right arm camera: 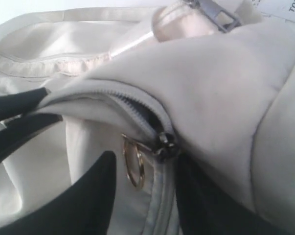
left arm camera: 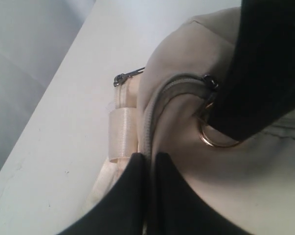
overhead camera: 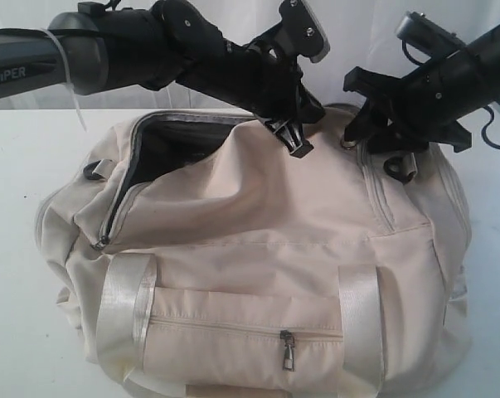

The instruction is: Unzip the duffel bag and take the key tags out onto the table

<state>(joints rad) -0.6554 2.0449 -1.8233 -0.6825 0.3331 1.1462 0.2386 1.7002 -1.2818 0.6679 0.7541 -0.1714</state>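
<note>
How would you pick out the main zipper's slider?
On the large cream-white fabric duffel bag, follow the top zipper to its closed end by the right pincer. The dark metal slider carries a thin gold ring; the front pocket's pull has none.

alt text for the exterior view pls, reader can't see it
A large cream-white fabric duffel bag sits on a plain white table, its top zipper partly open on the left over dark lining. Reaching over it from above, the black left gripper pinches the top fabric and the black right gripper is open at the bag's right end.
</note>
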